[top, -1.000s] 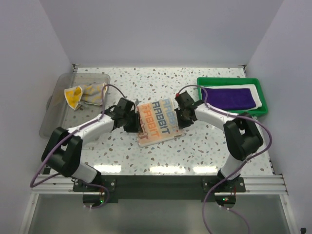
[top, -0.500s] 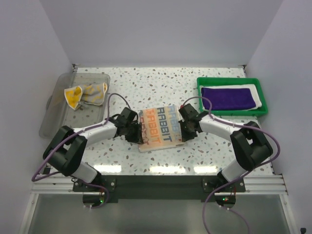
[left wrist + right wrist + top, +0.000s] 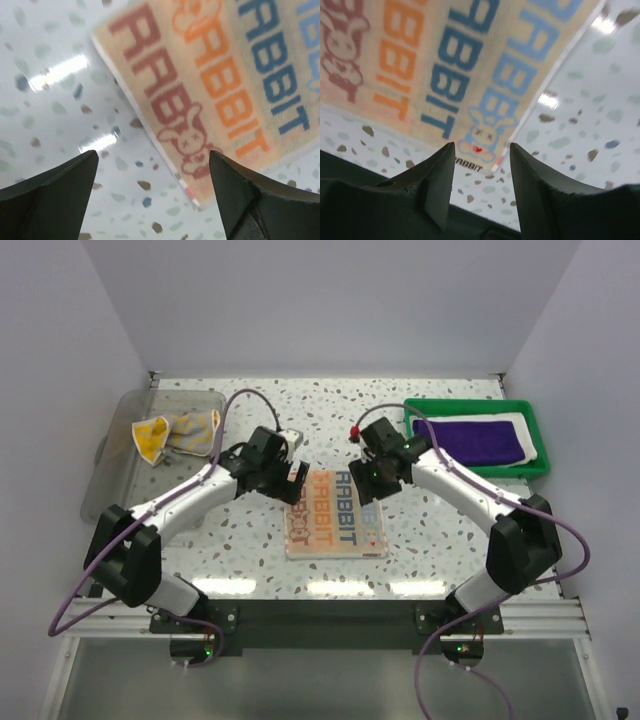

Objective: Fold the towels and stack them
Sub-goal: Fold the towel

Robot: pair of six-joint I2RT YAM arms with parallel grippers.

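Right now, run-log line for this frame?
RABBIT towel: folded, flat on table | left fingers: open, empty | right fingers: open, empty | purple towel: in green tray

We see the RABBIT-lettered towel (image 3: 335, 518) folded flat on the table (image 3: 450, 540), left gripper (image 3: 292, 476) and right gripper (image 3: 373, 476) at its far corners; purple towel (image 3: 470, 441) lies on white towel (image 3: 530, 432) in the green tray (image 3: 475, 403).

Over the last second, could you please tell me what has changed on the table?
The left hand and right hand released the RABBIT towel and lifted off; it now lies flat, closer to the robot. The purple towel and yellow cloth stayed put.
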